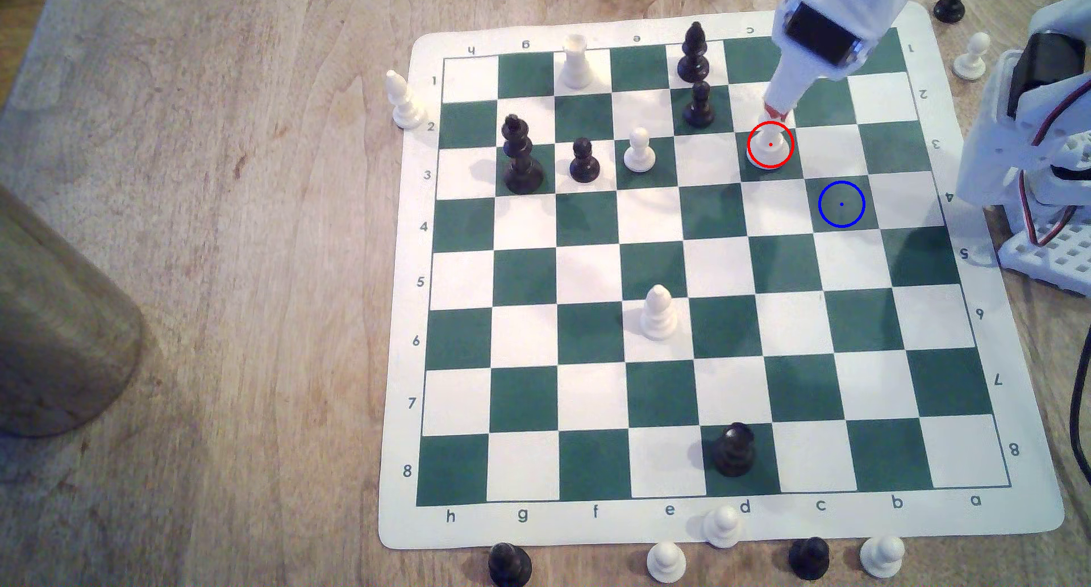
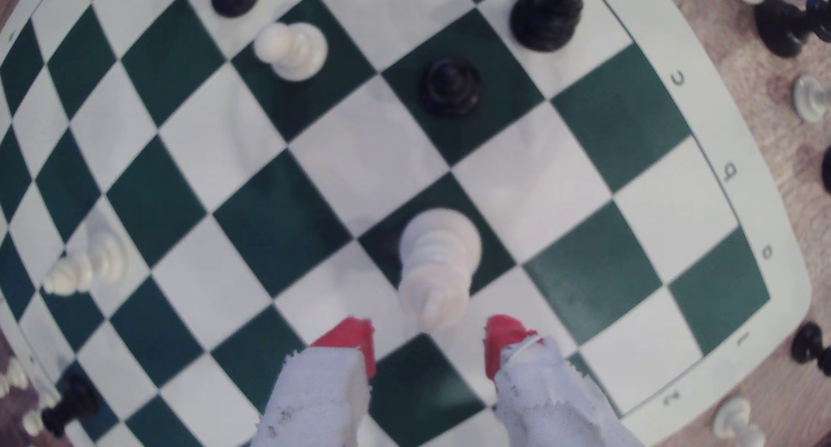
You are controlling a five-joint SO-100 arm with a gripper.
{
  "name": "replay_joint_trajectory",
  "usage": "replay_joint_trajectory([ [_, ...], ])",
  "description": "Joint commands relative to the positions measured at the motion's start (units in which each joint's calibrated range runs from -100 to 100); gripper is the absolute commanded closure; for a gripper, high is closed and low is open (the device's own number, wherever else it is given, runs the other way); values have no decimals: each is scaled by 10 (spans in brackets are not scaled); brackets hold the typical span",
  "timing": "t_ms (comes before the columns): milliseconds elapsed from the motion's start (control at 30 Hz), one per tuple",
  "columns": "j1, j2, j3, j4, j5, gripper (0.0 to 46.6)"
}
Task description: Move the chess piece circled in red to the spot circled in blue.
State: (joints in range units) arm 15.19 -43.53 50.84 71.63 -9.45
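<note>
White piece, crowned and slim-waisted, upright on a dark green square inside the red ring, row 3 by the board's printed edge numbers. Not yet lifted, not yet gripped: base flat on the square in the wrist view, top pointing up between the 2 red fingertips. Nothing of the task done so far, judging by that; grasp, lift, carry and set-down all still ahead.

Gripper part open, poised over the piece, 1 red tip on either side of the crown with clear gaps both ways, touching nothing. Seen from the exterior view as a white wrapped finger slanting down from the upper right, red tip just above the piece's head. Seemingly well lined up for a straight descent and a squeeze at the waist.

Spot bare, blue ring and dot on a green square 1 diagonal step away, toward the exterior view's lower right. Short hop, no piece in between.

Nearest neighbours: black pawn 1 file over to the exterior view's left and a row up, black bishop beyond it. White pawn further left on row 3. All away from the path to the spot.
</note>
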Motion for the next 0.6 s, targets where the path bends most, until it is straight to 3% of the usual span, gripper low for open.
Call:
replay_joint_trajectory([
  [0,4,7,2,-21,0,331],
  [567,0,49,37,-91,-3,339],
])
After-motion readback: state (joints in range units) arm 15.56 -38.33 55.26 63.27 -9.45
